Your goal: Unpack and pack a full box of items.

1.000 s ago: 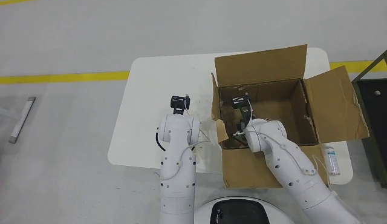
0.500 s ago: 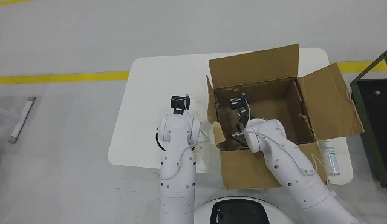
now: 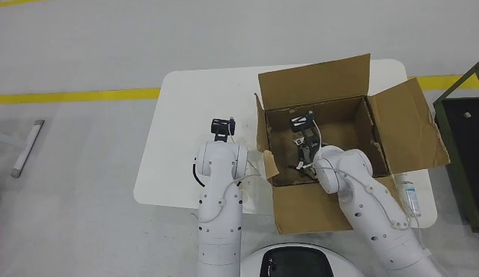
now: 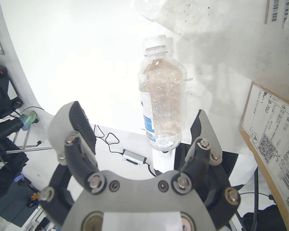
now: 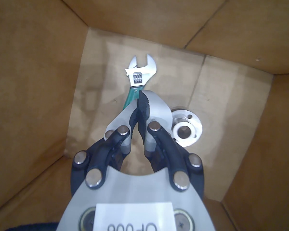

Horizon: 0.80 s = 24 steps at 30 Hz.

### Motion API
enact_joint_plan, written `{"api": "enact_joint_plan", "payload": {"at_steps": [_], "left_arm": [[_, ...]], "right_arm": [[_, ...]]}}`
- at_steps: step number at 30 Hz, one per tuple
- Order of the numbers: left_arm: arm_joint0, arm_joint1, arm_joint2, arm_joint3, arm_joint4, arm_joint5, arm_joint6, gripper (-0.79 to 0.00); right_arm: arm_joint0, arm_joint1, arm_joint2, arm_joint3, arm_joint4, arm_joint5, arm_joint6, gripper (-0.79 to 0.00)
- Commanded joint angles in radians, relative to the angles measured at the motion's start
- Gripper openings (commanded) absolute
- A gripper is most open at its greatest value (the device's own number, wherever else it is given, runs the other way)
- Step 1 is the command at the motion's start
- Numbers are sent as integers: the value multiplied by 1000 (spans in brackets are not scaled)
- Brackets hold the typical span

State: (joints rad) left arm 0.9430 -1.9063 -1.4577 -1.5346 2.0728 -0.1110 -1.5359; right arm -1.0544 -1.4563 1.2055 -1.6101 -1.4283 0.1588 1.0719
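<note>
The open cardboard box stands on the right part of the white table. My right gripper is down inside the box, shut and empty above the green handle of an adjustable wrench whose steel head sticks out past the fingertips. A round metal flange lies on the box floor beside it. My left gripper hangs open over the table, left of the box. A clear plastic bottle lies on the table below it, between the spread fingers and not touched.
A crumpled clear plastic bag lies on the table beyond the bottle. The box's labelled outer wall is close to the left gripper. Another small bottle lies at the table's right front edge, by the box flap.
The box slid slightly to the left, then stayed. My right arm rose a little inside the box and its gripper closed. The left arm kept still.
</note>
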Motion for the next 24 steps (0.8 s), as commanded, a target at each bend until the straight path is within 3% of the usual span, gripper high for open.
{"api": "enact_joint_plan", "payload": {"at_steps": [1,5,11,17,24], "left_arm": [[0,0,0,0,0,0,0,0],[0,0,0,0,0,0,0,0],[0,0,0,0,0,0,0,0],[0,0,0,0,0,0,0,0],[0,0,0,0,0,0,0,0]], "right_arm": [[-6,1,10,-6,8,0,3,-785],[-18,-3,19,-23,64,23,-24,-785],[-36,-14,7,-74,127,137,-46,-785],[-27,-20,-51,-95,25,195,-12,-785],[-27,-20,-51,-95,25,195,-12,-785]]}}
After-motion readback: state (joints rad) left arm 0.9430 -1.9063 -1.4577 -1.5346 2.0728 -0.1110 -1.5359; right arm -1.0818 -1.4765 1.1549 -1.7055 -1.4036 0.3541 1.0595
